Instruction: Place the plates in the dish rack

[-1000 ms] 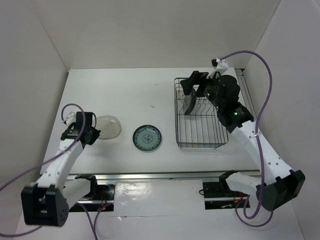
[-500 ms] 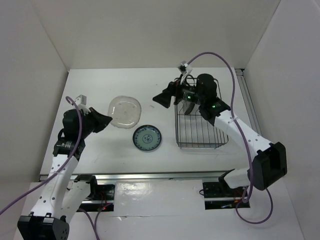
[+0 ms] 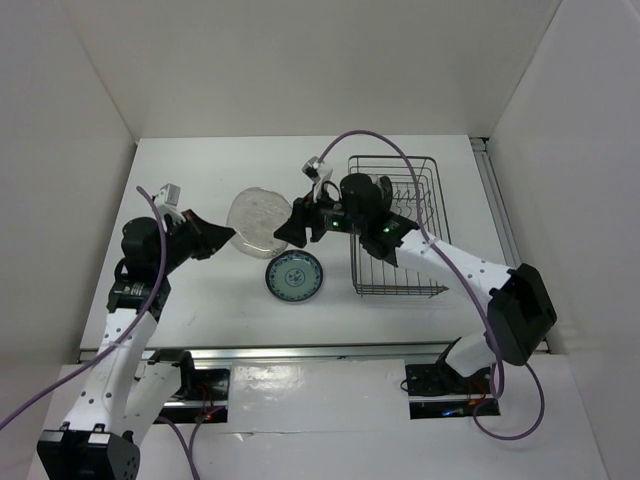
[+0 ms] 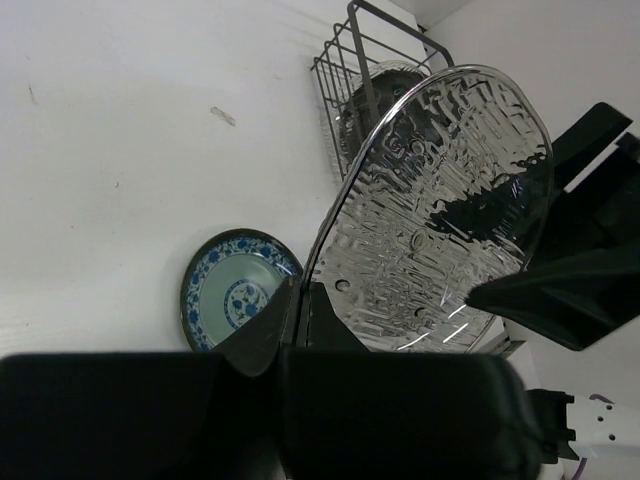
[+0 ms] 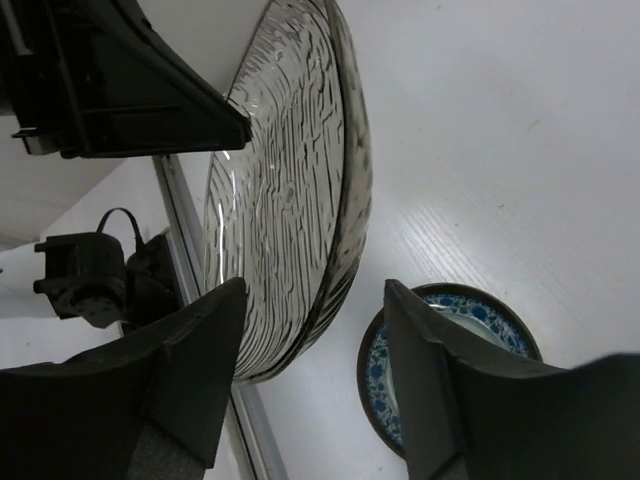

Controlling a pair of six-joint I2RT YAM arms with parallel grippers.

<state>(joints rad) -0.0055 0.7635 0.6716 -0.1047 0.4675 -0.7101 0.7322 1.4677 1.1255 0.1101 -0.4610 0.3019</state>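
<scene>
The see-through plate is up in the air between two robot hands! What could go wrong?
1. The left gripper pinches the clear plate only at one edge; it could slip or swing.
2. The right gripper straddles the far rim with jaws open; if the left lets go before it closes, the plate may fall onto the blue-and-white plate below.

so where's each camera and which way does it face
top external: above and behind the bases, facing down on the white table; left arm and right arm show
left wrist: on the left arm, facing the clear textured rounded-square plate the left claw grips
right wrist: on the right arm, right claw straddling that plate's edge
shared by both wrists: that plate, the round blue-and-white patterned plate
</scene>
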